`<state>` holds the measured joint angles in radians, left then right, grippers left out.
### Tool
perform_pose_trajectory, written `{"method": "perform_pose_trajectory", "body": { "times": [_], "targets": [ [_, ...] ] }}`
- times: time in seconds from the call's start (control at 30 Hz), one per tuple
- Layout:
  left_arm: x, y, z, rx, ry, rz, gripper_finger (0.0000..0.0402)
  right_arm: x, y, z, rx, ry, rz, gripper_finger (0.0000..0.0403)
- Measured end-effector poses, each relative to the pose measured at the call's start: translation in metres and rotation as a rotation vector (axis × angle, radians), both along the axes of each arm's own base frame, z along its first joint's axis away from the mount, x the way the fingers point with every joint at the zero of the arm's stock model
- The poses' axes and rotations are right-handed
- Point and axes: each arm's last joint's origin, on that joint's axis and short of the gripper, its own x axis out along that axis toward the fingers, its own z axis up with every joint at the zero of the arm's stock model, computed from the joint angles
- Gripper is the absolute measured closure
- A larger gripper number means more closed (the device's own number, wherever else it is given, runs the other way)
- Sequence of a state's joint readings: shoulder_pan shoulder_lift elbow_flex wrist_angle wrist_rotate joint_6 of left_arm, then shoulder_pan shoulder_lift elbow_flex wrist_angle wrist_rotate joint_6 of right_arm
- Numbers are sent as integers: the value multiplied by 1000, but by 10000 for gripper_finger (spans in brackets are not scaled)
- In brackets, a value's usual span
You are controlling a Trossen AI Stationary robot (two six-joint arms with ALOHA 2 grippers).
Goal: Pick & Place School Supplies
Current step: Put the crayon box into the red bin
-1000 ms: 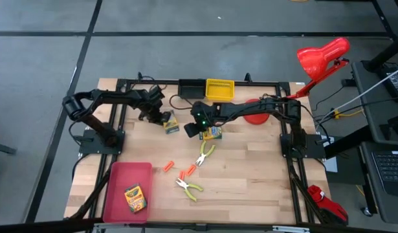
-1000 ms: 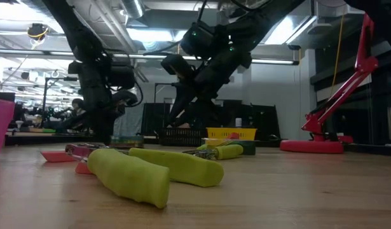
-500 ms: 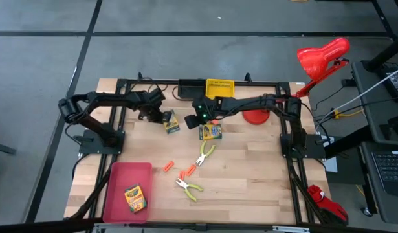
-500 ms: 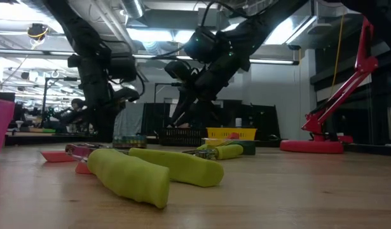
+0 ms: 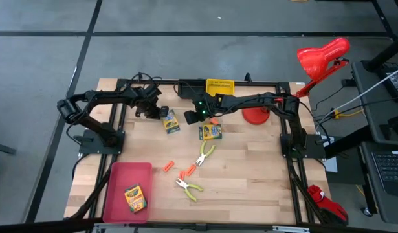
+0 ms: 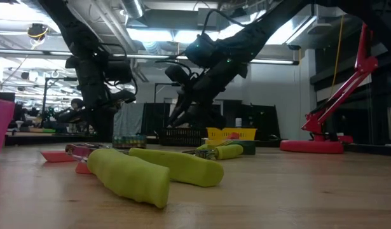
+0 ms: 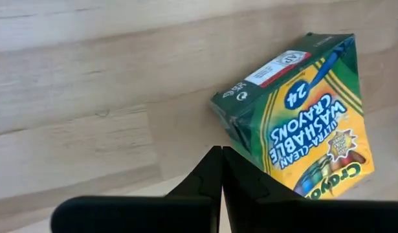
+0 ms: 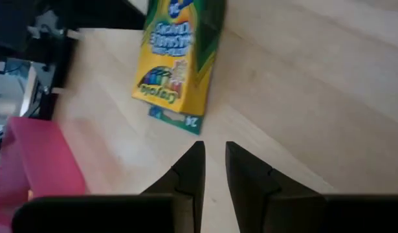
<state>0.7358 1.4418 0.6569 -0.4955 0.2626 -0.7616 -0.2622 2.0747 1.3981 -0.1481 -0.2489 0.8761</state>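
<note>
Three yellow-and-green crayon boxes are lying around the table. One crayon box point(image 5: 171, 122) is sitting just beside the left gripper point(image 5: 154, 111), on the red-tray side of it; the left wrist view shows it point(image 7: 302, 123) lying flat, label up, reading "24 ultra-clean washable crayons", one corner hidden by the gripper. A second crayon box point(image 5: 211, 132) is lying near the right gripper point(image 5: 200, 116), between it and the pliers; the right wrist view shows the box point(image 8: 178, 61) beside the left gripper, its far end cropped. The third crayon box point(image 5: 135, 198) is resting inside the red tray point(image 5: 118, 178).

Two pliers with lime-green handles are lying to the side of the red tray, away from the left arm – one point(image 5: 204, 154) farther from the tray, one point(image 5: 189, 187) closer. Stubby orange pieces point(image 5: 167, 168) are scattered between the tray and the pliers; another orange piece point(image 5: 213, 120) is sitting just beside the right gripper.

Left gripper fingers point(image 7: 211, 175) are pressing together, empty, apart from the box. Right gripper fingers point(image 8: 192, 168) are showing only a narrow gap – holding nothing.

In the low view the lime handles point(image 6: 150, 168) are filling the foreground and hiding the orange pieces mostly; the boxes are hard to make out there.
</note>
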Motion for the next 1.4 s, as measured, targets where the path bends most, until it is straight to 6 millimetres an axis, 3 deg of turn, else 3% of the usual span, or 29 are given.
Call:
{"method": "perform_pose_trajectory", "body": {
  "times": [0.57,0.93,1.1,1.4],
  "targets": [
    [2,-2,0,-18,-17,5,400,48,-9,-14,-19,96,91,340],
    [1,-1,0,-10,-7,3,400,49,-10,-17,-28,106,78,340],
    [-4,-2,-9,-64,63,-21,400,49,-10,-17,-29,106,66,340],
    [3,2,-14,-81,3,-10,400,49,-10,-20,-21,113,57,340]
  ]
}}
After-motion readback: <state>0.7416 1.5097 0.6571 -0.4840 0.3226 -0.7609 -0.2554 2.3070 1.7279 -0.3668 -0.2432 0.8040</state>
